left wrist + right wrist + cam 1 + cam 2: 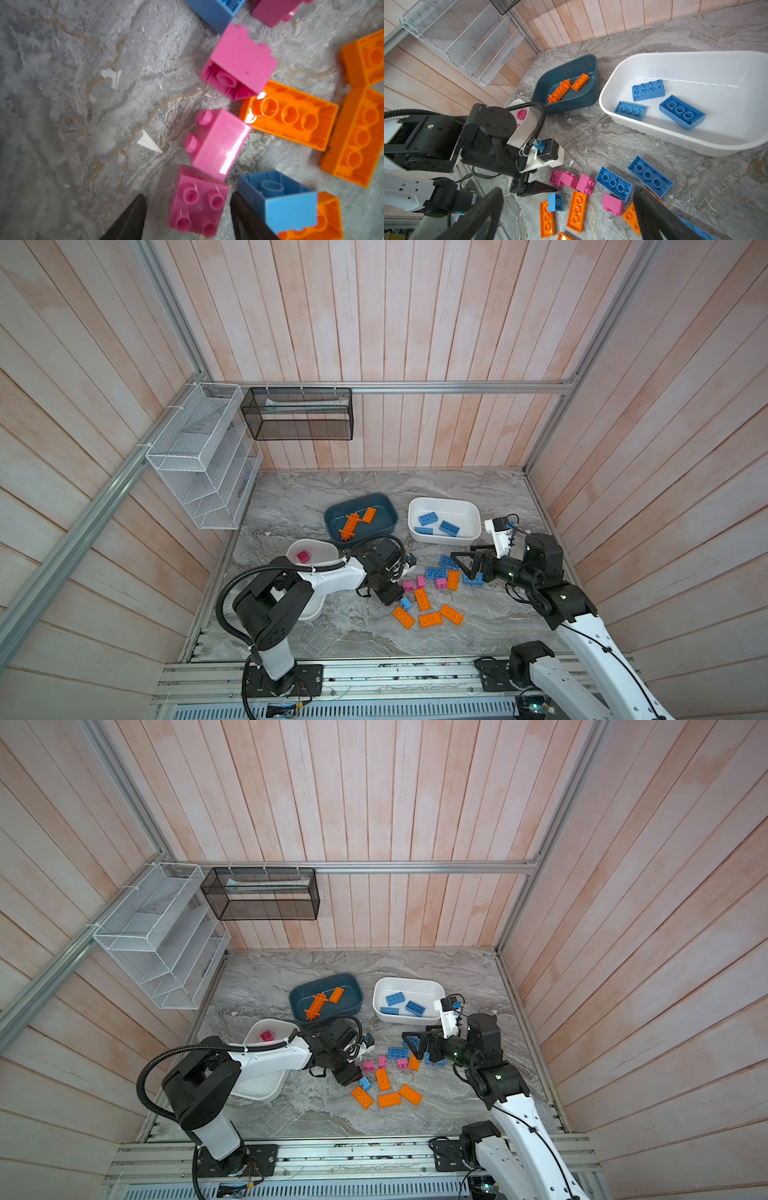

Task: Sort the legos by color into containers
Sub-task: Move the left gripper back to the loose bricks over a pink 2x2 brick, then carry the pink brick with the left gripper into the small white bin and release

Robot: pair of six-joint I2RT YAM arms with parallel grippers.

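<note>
Left gripper [188,196] half open, straddling a pink brick [197,205] — one finger close beside it, a gap on the other side, not clamped. Right gripper [465,565] wide open, empty, over the loose bricks [422,599] mid-tabletop. Orange ones sit in the teal tub [332,516], blue in the white tub [444,500] — both tubs toward the back edge.

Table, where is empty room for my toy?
Bare marble lies behind the teal tub and the white tub with blue bricks, up to the wall, and between the orange bricks and the front rail. The middle, around the pink bricks, is crowded.
</note>
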